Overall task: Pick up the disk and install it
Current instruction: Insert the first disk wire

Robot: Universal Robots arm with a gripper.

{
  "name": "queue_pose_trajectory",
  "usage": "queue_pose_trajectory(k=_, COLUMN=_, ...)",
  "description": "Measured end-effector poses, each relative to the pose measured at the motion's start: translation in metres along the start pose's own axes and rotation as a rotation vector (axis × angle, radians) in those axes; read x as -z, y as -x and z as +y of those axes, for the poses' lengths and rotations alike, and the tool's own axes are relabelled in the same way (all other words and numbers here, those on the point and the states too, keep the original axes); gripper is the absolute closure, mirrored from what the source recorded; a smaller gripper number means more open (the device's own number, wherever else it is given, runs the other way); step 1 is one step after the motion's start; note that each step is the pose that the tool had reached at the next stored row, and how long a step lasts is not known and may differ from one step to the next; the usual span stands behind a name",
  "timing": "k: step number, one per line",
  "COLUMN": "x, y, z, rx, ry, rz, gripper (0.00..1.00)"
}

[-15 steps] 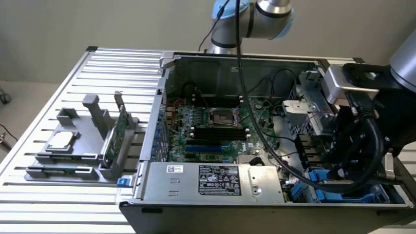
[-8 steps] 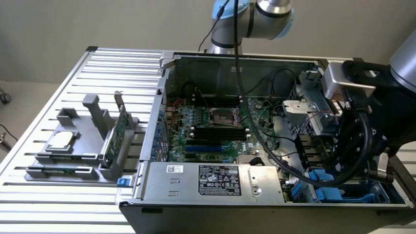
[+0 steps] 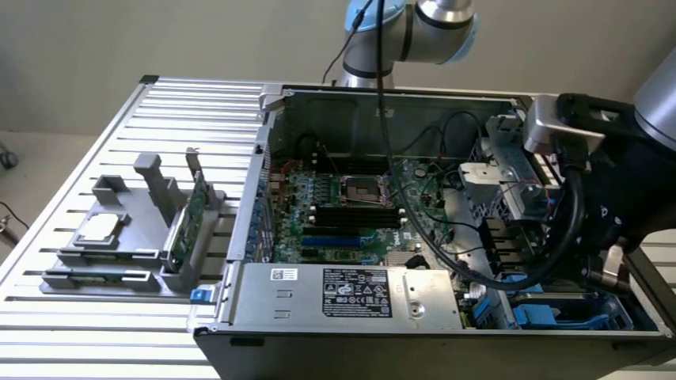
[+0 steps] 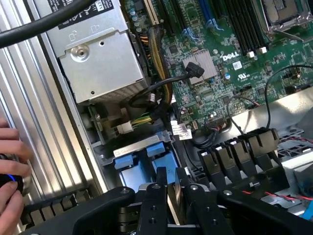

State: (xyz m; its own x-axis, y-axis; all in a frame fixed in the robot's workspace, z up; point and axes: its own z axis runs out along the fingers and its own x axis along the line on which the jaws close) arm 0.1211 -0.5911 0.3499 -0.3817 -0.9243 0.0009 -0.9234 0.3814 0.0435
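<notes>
The disk (image 4: 172, 203) shows edge-on as a thin silvery plate standing between my two black fingers (image 4: 159, 193). My gripper (image 4: 171, 182) is shut on it, low over the drive bay in the corner of the open computer case (image 3: 423, 336). Right under the fingertips lie blue plastic carrier parts (image 4: 139, 166). In the exterior view, the same blue plastic (image 3: 555, 313) sits in the case's corner at the exterior view's right. There the arm's wrist (image 3: 602, 198) hangs over that bay and hides the fingers.
A grey power supply box (image 4: 98, 63) stands beside the bay, with black cables (image 4: 161, 85) looping between it and the green motherboard (image 4: 215, 58). A person's hand (image 4: 10, 166) rests on the slatted table. A grey rack (image 3: 138, 229) with a chip and a green card stands left of the case.
</notes>
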Motion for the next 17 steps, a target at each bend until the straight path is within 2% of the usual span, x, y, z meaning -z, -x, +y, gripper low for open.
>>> queue_pose_trajectory(k=10, x=0.0000, y=0.0000, z=0.0000, rx=-0.144, ry=0.0001, rz=-0.0062, gripper=0.78)
queue_pose_trajectory(k=17, x=0.0003, y=0.0013, z=-0.0029, rx=-0.190, ry=0.0001, rz=-0.0083, gripper=0.78)
